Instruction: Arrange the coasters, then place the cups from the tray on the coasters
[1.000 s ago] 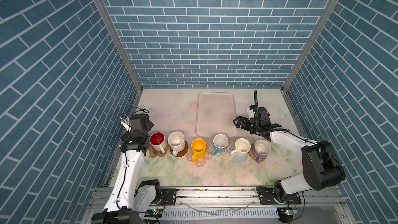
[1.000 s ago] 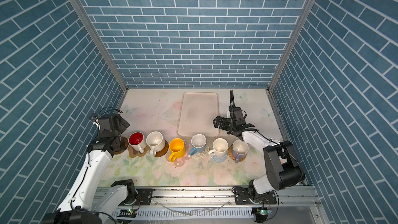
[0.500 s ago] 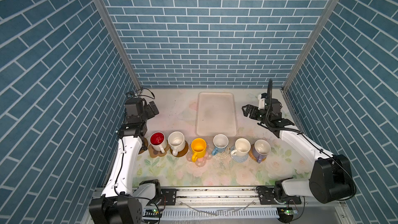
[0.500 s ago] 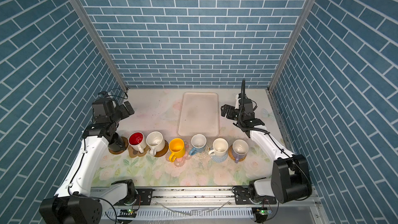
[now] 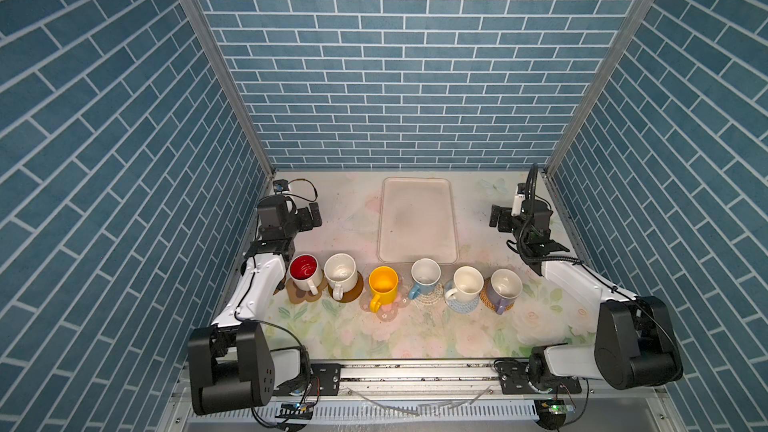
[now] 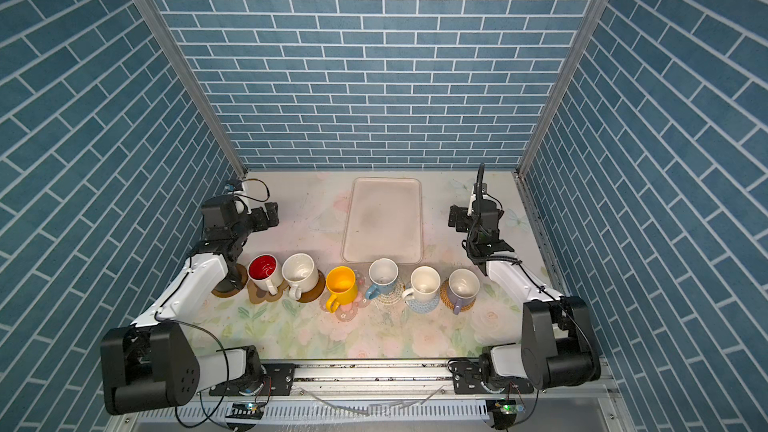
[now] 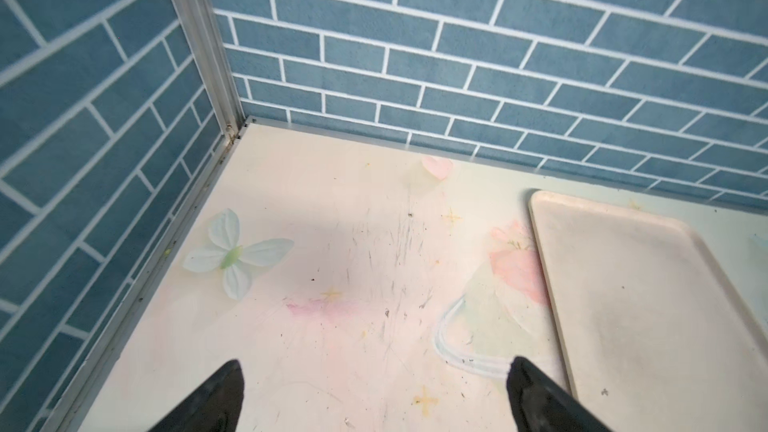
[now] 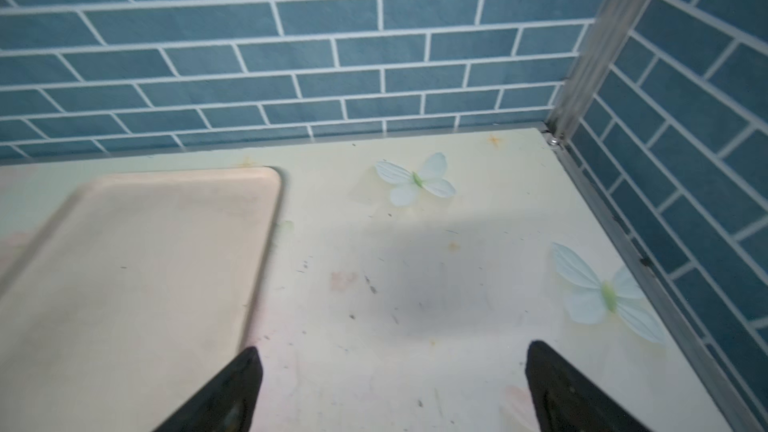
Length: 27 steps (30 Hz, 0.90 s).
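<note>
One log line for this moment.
tray: empty | mugs: in a row on coasters | left hand: open, empty | right hand: open, empty

In both top views the tray (image 5: pixel 417 218) lies mid-frame; just below it the cups (image 5: pixel 426 272) stand in a left-to-right row, each on one of the coasters (image 5: pixel 461 306); the left gripper (image 5: pixel 311 218) hangs left of the tray, the right gripper (image 5: pixel 498 218) right of it, both higher in the frame than the row.
</note>
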Each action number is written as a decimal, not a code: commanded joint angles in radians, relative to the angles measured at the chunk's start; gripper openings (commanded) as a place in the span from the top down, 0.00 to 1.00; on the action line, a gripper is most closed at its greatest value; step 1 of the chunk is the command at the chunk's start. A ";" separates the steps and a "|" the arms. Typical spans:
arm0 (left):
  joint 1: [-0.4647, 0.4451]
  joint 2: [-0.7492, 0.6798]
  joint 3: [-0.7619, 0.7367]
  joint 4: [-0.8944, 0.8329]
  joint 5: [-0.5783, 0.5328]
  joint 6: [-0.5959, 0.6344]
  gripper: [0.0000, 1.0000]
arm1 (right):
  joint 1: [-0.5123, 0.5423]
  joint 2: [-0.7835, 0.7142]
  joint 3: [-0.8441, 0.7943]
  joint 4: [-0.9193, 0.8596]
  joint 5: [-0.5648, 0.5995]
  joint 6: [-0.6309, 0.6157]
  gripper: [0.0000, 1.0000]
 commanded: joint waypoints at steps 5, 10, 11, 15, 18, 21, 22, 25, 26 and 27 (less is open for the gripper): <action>0.004 0.075 -0.074 0.219 0.090 0.063 0.01 | -0.078 0.035 -0.168 0.316 0.072 -0.081 0.01; 0.004 0.123 -0.085 0.260 0.116 0.071 0.01 | -0.127 0.025 -0.171 0.298 0.036 -0.044 0.01; 0.004 0.132 -0.086 0.270 0.125 0.071 0.01 | -0.138 0.024 -0.171 0.295 0.028 -0.033 0.01; 0.004 0.174 -0.091 0.297 0.158 0.068 0.01 | -0.162 0.008 -0.166 0.248 -0.023 -0.012 0.01; 0.004 0.197 -0.100 0.306 0.163 0.071 0.01 | -0.164 -0.007 -0.161 0.195 -0.027 -0.005 0.01; 0.003 0.199 -0.096 0.305 0.170 0.077 0.01 | -0.168 -0.020 -0.172 0.192 -0.026 -0.001 0.01; 0.003 0.201 -0.095 0.305 0.175 0.077 0.01 | -0.170 -0.025 -0.175 0.188 -0.026 0.000 0.01; 0.003 0.194 -0.096 0.283 0.171 0.081 0.01 | -0.171 -0.044 -0.184 0.166 -0.025 0.005 0.01; 0.002 0.187 -0.096 0.265 0.170 0.095 0.01 | -0.173 -0.051 -0.189 0.163 -0.024 0.007 0.01; 0.002 0.181 -0.099 0.256 0.172 0.107 0.01 | -0.173 -0.057 -0.192 0.155 -0.021 0.006 0.01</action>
